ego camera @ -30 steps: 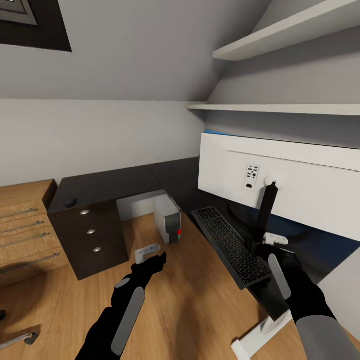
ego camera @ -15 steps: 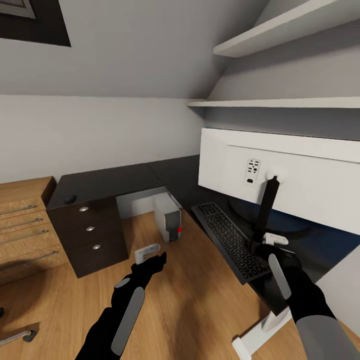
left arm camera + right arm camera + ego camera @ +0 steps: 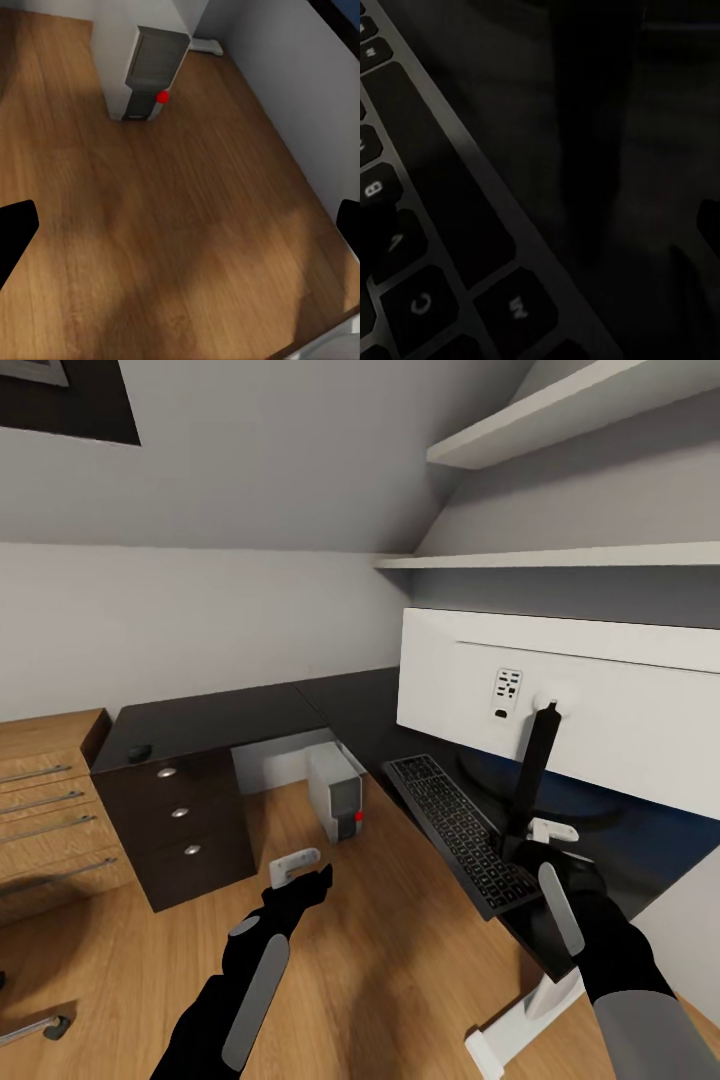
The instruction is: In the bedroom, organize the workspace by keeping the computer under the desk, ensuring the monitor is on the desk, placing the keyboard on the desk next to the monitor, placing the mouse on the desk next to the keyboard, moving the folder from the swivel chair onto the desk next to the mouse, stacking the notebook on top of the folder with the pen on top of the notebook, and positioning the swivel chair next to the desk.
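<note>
The monitor (image 3: 580, 725) stands on the black desk (image 3: 220, 718) with its white back to me. The grey keyboard (image 3: 455, 838) lies beside its stem, and part of it (image 3: 427, 247) shows close up in the right wrist view. My right gripper (image 3: 545, 838) hovers low by the stem's foot, open. The computer (image 3: 335, 795) (image 3: 154, 71) stands on the floor under the desk edge. My left gripper (image 3: 297, 863) is open above the floor, short of the computer. A small dark mouse (image 3: 140, 753) lies on the desk's far left end. A chrome leg of the swivel chair (image 3: 35, 1028) shows. Folder, notebook and pen are out of view.
A dark drawer block (image 3: 180, 830) sits under the desk's left end, next to an oak drawer unit (image 3: 50, 810). Two white shelves (image 3: 560, 560) hang above the monitor under the sloped wall. The desk's white leg (image 3: 520, 1030) stands near my right arm. Wood floor (image 3: 172, 225) lies in front.
The whole picture has drifted up a little, so the camera moved. Both arms have hardly shifted and nothing was taken hold of or let go.
</note>
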Tool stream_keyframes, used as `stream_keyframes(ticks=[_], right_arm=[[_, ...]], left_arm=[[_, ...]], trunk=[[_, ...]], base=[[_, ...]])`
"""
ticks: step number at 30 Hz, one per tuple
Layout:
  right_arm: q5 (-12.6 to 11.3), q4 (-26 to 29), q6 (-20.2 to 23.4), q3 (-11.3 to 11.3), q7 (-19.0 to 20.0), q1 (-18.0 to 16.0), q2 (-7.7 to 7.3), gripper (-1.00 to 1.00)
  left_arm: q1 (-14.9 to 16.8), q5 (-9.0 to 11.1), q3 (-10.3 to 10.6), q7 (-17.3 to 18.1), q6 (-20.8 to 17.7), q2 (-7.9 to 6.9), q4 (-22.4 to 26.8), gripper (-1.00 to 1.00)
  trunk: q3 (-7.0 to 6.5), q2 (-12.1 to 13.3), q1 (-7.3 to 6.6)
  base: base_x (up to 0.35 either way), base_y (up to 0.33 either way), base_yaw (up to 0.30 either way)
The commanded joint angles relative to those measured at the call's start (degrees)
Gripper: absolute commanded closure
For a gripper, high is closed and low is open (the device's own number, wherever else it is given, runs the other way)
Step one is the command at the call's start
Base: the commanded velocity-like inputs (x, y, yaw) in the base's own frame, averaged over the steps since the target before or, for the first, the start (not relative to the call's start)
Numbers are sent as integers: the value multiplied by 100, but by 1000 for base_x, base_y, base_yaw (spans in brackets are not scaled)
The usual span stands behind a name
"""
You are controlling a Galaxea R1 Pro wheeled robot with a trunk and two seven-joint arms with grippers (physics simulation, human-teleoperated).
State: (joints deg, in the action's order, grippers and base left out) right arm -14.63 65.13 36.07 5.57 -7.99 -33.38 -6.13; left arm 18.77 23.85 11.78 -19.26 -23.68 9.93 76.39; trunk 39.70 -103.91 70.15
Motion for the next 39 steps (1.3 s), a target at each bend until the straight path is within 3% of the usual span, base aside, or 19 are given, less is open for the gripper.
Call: stream_keyframes(ticks=[1,10,39], right_arm=[[-72,-360,23,-6,-44,0,-2,-100],[-59,-360,23,-12,-44,-1,-2,-100],[-54,-377,15,-29,-53,-2,6,-100]], left_arm=[[4,63,9,-52,-14,-4,5,-100],[4,61,9,-52,-14,-66,-26,-100],[4,50,9,-52,-14,-70,-87,-100]], trunk=[[7,-2,0],[7,-2,0],[7,-2,0]], base=[[0,0,0],[0,0,0],[-28,24,0]])
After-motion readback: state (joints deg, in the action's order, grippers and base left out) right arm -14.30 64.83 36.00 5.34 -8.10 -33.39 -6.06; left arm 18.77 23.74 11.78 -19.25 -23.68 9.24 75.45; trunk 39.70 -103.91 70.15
